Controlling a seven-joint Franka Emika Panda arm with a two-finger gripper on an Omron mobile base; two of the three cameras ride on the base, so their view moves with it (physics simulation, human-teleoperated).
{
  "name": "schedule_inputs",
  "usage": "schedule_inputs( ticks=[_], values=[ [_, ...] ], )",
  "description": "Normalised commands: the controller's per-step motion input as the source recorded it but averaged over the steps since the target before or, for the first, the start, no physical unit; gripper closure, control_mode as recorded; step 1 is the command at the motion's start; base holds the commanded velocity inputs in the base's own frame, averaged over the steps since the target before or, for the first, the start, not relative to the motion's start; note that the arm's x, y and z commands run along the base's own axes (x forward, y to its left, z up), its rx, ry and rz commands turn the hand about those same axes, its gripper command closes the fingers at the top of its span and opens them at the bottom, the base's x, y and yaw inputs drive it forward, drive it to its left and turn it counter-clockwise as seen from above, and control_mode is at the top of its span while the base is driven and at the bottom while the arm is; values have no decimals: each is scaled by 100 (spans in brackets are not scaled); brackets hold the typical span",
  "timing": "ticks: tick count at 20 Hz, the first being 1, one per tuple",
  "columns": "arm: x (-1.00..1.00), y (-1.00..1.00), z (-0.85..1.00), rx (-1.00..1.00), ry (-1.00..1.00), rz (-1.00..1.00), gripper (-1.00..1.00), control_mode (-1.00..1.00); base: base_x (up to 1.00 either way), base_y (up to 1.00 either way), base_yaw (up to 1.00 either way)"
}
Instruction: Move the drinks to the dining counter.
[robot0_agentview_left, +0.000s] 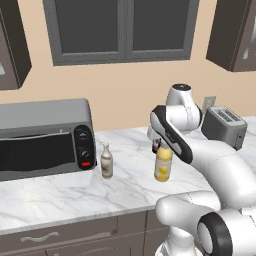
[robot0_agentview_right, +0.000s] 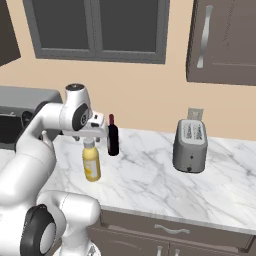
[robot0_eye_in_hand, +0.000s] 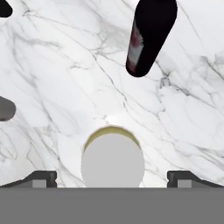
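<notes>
While the pincer (robot0_eye_in_hand: 112, 179) hung straight above the yellow juice bottle (robot0_agentview_left: 163, 166), its two dark fingertips (robot0_eye_in_hand: 42, 178) stood wide apart, one at each side of the bottle's pale cap (robot0_eye_in_hand: 113, 162), clamped on nothing. Seen along the hand, the cap sat squarely between the tips at the six o'clock edge of that view, so the bottle's long axis ran upright, in line with the hand's own reach. I judged that the coming move turned on this: a plain descent would bring the tips down past the cap to either side of the neck, with no sideways correction called for. The slim dark red-brown bottle (robot0_agentview_right: 113, 137) stood upright on the marble bench (robot0_agentview_right: 165, 185) near the juice, toward twelve o'clock in the hand view, apart from it. The small beige-grey bottle (robot0_agentview_left: 106, 162) stood farther along the bench, just beside the grey toaster oven (robot0_agentview_left: 45, 137).
</notes>
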Motion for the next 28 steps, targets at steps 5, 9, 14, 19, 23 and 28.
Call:
schedule_inputs(
  ticks=[5, 9, 14, 19, 23, 28],
  values=[
    [1, 0, -14, 0, 0, 0, -100, -100, 0, 0, 0],
    [4, 0, -12, 0, 0, 0, -100, -100, 0, 0, 0],
    [5, 0, -17, 0, 0, 0, -100, -100, 0, 0, 0],
    [1, 0, -27, 0, 2, 0, -100, -100, 0, 0, 0],
    [0, 0, -42, 0, 4, 0, -100, -100, 0, 0, 0],
    [0, 0, -53, 0, 6, 1, 100, -100, 0, 0, 0]
  ],
)
